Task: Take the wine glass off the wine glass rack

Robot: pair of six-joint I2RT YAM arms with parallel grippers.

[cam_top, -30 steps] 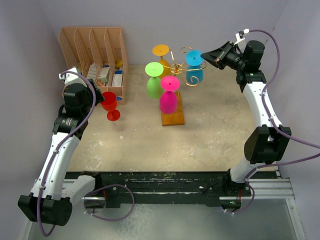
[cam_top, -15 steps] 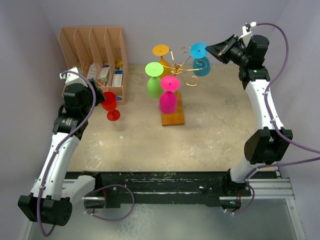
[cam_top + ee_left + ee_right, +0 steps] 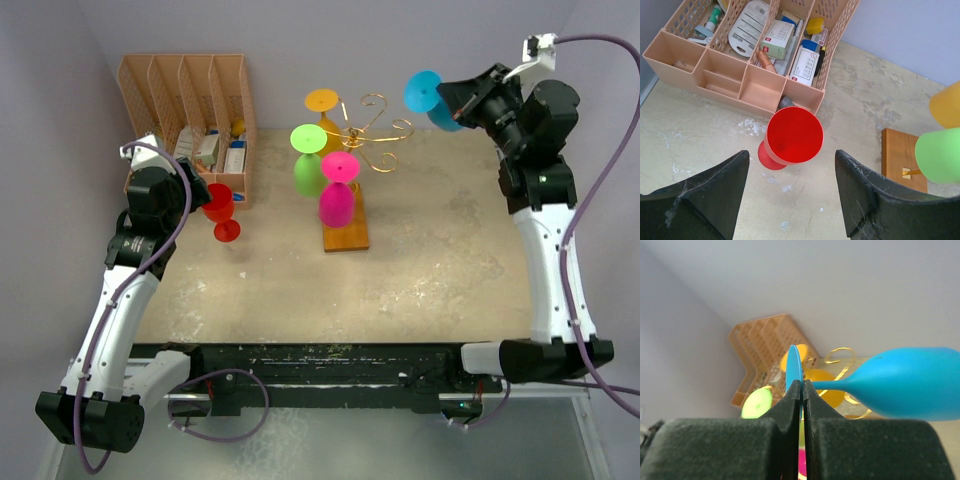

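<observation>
Three glasses hang bowl-down from the wine glass rack [image 3: 366, 134]: a green glass [image 3: 308, 160], a pink glass [image 3: 337, 196] and a yellow-orange glass [image 3: 322, 104]. The rack's wooden base [image 3: 346, 232] sits flat on the counter [image 3: 430, 255].

The blue wine glass [image 3: 432, 100] is off the rack. You have it in the air to the right of the gold scroll arms and clear of them, near the back wall. It is tipped on its side, with its round foot facing the rack and its bowl toward your right arm.

Your right claw [image 3: 802, 388] is pinched tight on that foot. In the right wrist view the disc shows edge-on between the two fingers [image 3: 786, 407], and the stem and blue bowl run off to the right.

Your left claw [image 3: 791, 159] is spread wide and grips nothing. It hangs over a red glass [image 3: 793, 136] that stands upright on the counter, with its mouth facing the left wrist camera. One dark finger sits on either side of the red glass, neither touching it.

Just behind the red glass is the peach file organizer [image 3: 722, 82], with packets and small boxes in its slots. The corner of the rack's base shows at the right edge of that view, well apart from the red glass.
</observation>
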